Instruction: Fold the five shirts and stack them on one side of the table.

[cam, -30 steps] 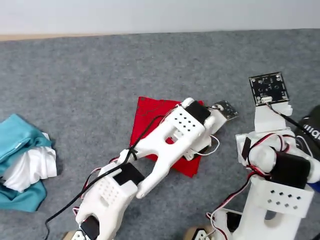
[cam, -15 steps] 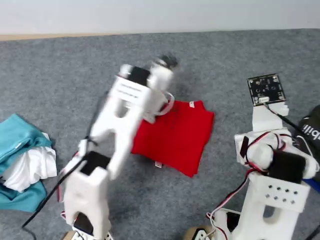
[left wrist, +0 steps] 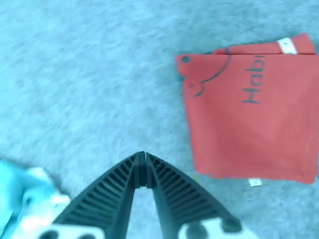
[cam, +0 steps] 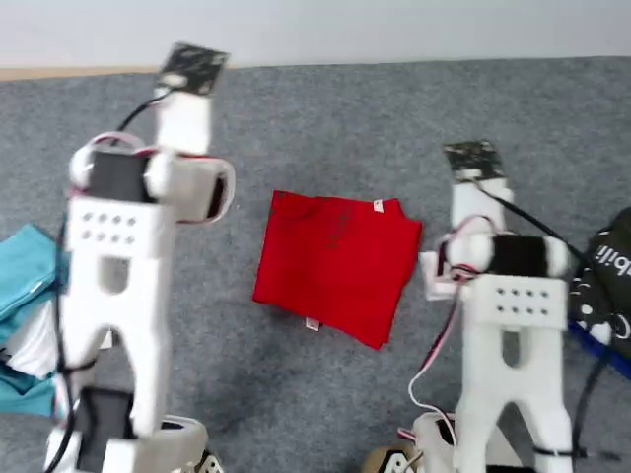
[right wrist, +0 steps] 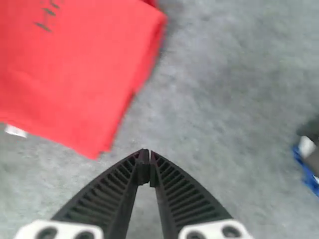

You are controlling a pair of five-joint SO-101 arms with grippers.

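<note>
The red shirt (cam: 338, 268) lies folded into a flat rectangle in the middle of the grey table (cam: 394, 128), with a small white tag (cam: 313, 323) showing at one edge. The left pincer (left wrist: 144, 164) hangs over bare table beside the red shirt, on the side towards the teal and white shirts (cam: 25, 305). Its fingers are pressed together with nothing between them. The right pincer (right wrist: 144, 159) hangs off the opposite side of the red shirt, just past a corner, likewise pressed together and empty. The teal and white shirts lie crumpled in a heap well apart from the red shirt, beyond the left arm. A dark cloth (cam: 609, 271) with pale print lies beyond the right arm.
</note>
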